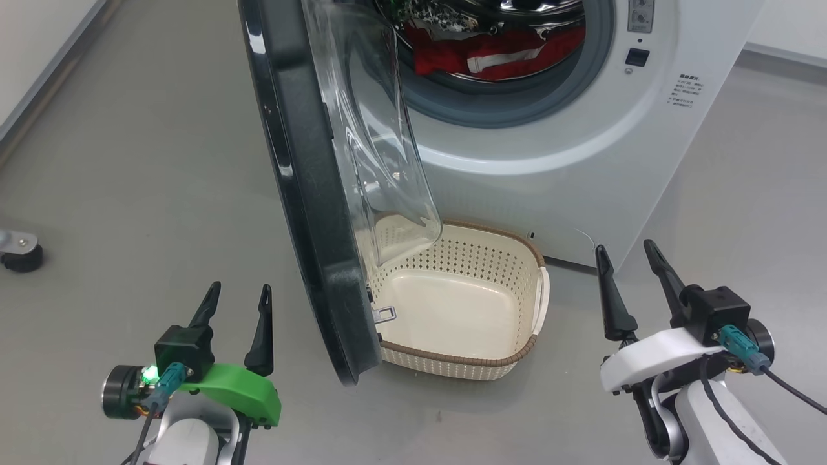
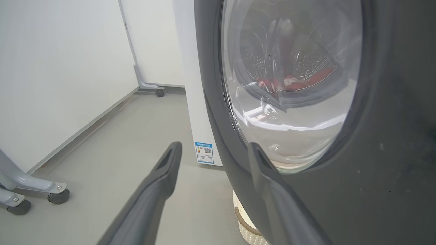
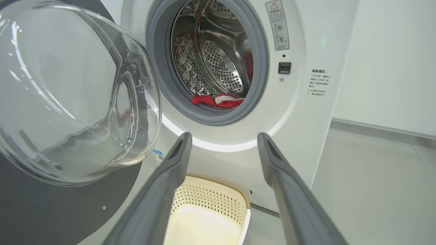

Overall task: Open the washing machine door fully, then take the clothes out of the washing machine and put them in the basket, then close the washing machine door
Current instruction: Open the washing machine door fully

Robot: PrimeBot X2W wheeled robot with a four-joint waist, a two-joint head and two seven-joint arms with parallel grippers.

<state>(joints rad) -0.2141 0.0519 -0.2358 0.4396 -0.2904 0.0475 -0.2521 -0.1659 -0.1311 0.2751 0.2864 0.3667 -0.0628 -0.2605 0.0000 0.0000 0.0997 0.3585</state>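
smooth grey floor (image 1: pixel 129 161), white walls (image 2: pixel 51 68). one washer (image 1: pixel 581 148) at 1 o'clock, its one door (image 1: pixel 303 194) swung open at 11. one basket (image 1: pixel 517 358) on the floor, partly under the door. red clothes (image 1: pixel 504 55) lie low in the drum (image 3: pixel 218 61), number unclear. blue label (image 2: pixel 204 153), warning sticker (image 3: pixel 277 20) and printed text (image 3: pixel 318 83) are too small to read. left gripper (image 1: pixel 240 286) at 7 and right gripper (image 1: pixel 624 246) at 5 are both spread wide, gripping nothing.

a smooth grey floor (image 1: pixel 129 161) takes up the left side and bottom of the head view. the washing machine (image 1: pixel 549 168) stands on it at the upper right, and the basket (image 1: pixel 452 360) sits on it just in front of the machine, near the frame's centre. a black caster (image 1: pixel 20 257) rests at the left edge. at the lower left of the left wrist view, two wheels (image 2: pixel 58 196) of a grey frame (image 2: pixel 24 182) stand on the floor
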